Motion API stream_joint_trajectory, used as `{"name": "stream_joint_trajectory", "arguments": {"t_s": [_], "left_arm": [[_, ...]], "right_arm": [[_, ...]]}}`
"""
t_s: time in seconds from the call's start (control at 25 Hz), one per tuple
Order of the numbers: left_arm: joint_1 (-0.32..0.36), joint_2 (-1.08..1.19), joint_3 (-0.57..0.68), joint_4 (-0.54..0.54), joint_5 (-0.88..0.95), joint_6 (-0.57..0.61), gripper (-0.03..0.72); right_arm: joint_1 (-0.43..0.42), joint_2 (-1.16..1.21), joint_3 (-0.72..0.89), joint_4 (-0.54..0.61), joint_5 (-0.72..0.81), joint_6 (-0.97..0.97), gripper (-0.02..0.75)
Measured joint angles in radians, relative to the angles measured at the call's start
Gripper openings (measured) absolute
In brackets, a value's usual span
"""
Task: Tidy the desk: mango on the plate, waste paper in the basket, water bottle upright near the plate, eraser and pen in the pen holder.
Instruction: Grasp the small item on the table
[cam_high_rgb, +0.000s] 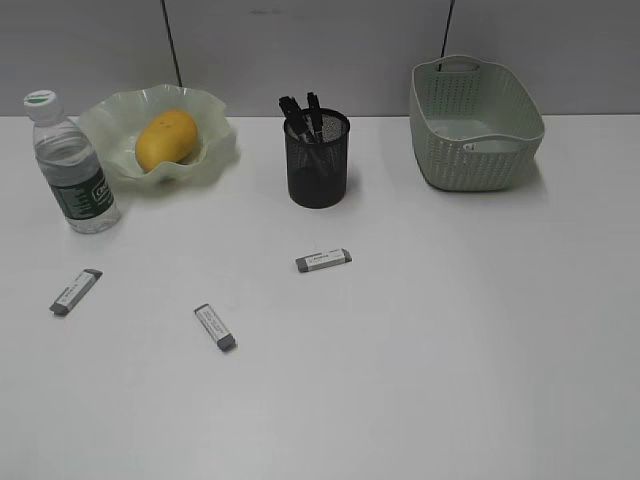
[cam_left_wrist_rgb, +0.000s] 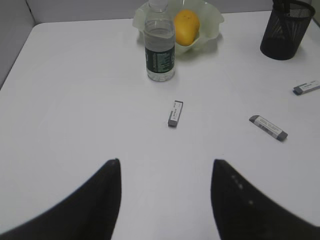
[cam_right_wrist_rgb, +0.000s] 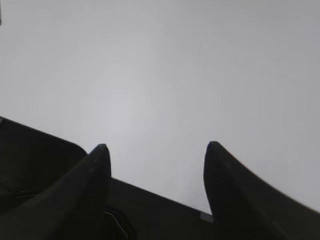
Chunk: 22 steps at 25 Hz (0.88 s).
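Note:
The yellow mango (cam_high_rgb: 166, 139) lies in the wavy green plate (cam_high_rgb: 112, 130). Just left of the plate the water bottle (cam_high_rgb: 70, 165) stands upright. Dark pens (cam_high_rgb: 300, 115) stick out of the black mesh pen holder (cam_high_rgb: 318, 158). Three grey-white erasers lie flat on the desk (cam_high_rgb: 450, 330): one (cam_high_rgb: 323, 260) in front of the holder, one (cam_high_rgb: 215, 327) nearer, one (cam_high_rgb: 76, 291) at the left. The green basket (cam_high_rgb: 475, 120) stands back right; no waste paper shows. My left gripper (cam_left_wrist_rgb: 165, 165) hangs open above bare desk, short of an eraser (cam_left_wrist_rgb: 175, 113). The right gripper (cam_right_wrist_rgb: 156, 150) is open and empty over the desk's edge.
Neither arm shows in the exterior view. In the left wrist view the bottle (cam_left_wrist_rgb: 160, 50), mango (cam_left_wrist_rgb: 186, 26) and pen holder (cam_left_wrist_rgb: 285, 30) stand far ahead, with two more erasers (cam_left_wrist_rgb: 268, 127) (cam_left_wrist_rgb: 306, 87) to the right. A grey wall backs the desk.

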<state>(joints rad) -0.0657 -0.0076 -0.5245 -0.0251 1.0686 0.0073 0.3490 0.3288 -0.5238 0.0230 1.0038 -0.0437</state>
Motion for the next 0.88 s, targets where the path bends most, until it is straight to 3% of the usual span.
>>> {"name": "stream_joint_trajectory", "arguments": {"t_s": [0.44,0.72,0.88], "left_arm": [[0.0,0.059,-0.018,-0.001,-0.038,0.0,0.435],[0.0,0.363,-0.038,-0.01,-0.249,0.001,0.461],[0.0,0.611,-0.039,-0.073,-0.327,0.028,0.465]], "right_arm": [[0.0,-0.005,0.018,-0.002,0.03,0.001,0.474],[0.0,-0.005,0.018,-0.003,0.031,0.003,0.475],[0.0,-0.005,0.018,-0.003,0.032,0.003,0.475]]}}
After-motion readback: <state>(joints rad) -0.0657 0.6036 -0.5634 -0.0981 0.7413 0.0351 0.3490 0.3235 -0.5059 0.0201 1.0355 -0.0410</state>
